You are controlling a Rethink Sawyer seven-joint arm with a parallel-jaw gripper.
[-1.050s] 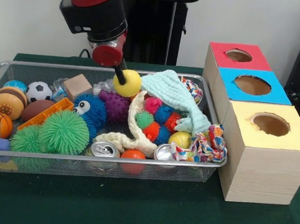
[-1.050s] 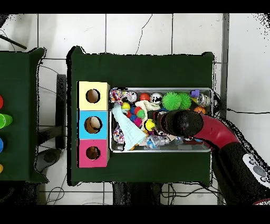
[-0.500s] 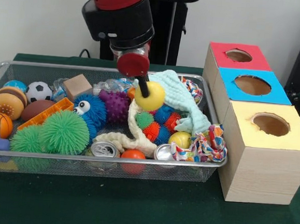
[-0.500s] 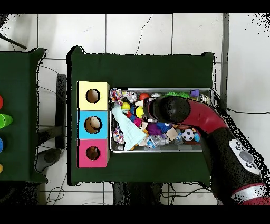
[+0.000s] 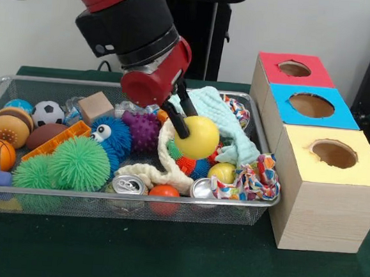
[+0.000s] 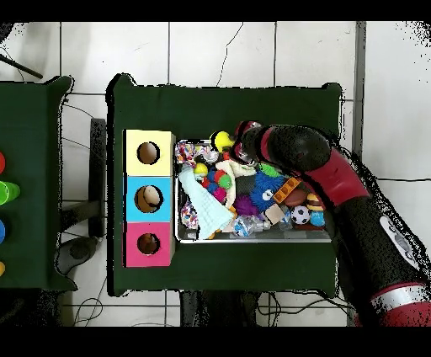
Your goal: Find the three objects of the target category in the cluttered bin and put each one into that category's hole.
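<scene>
One gripper (image 5: 187, 121) clamps one yellow ball (image 5: 200, 137); three holed boxes (image 5: 309, 105).

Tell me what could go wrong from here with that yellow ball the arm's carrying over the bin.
The gripper pinches the yellow ball only at its upper edge, so the round ball could slip and drop back into the wire bin. It also hangs well above the bin's front edge, so it might fall outside on the way to the boxes.

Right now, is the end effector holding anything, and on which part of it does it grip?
Yes. The end effector holds the yellow ball, its black fingers clamped on the ball's upper left side, above the bin.
</scene>
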